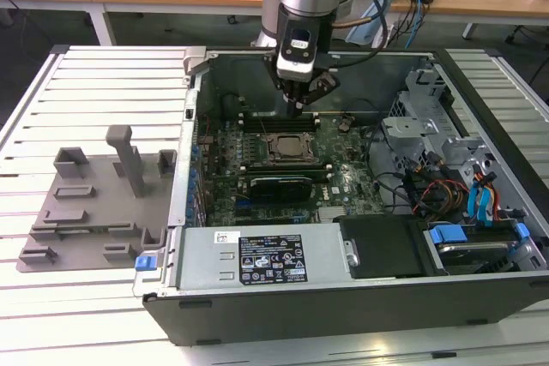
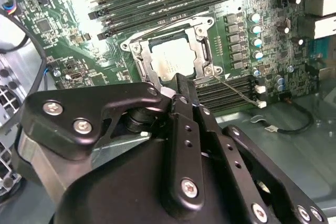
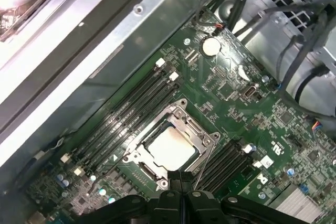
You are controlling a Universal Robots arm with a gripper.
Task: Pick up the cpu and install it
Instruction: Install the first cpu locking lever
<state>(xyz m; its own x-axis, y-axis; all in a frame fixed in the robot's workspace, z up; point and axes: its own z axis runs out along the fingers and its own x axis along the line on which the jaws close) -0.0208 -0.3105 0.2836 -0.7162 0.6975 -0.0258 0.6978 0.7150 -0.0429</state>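
Memory slots [image 3: 131, 114] flank cpu [image 3: 170, 148] near pincer [image 3: 181, 178]

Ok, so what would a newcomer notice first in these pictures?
An open computer case sits in the middle of the exterior view, its green motherboard exposed. The gripper hangs shut above the socket, where the silvery cpu lies seated. A grey plastic tray sits on the exterior view's left.

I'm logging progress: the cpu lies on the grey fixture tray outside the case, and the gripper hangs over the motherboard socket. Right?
Not quite. The cpu sits in the motherboard socket, not on the grey fixture tray, as the first wrist view shows. The gripper does hang over the socket.
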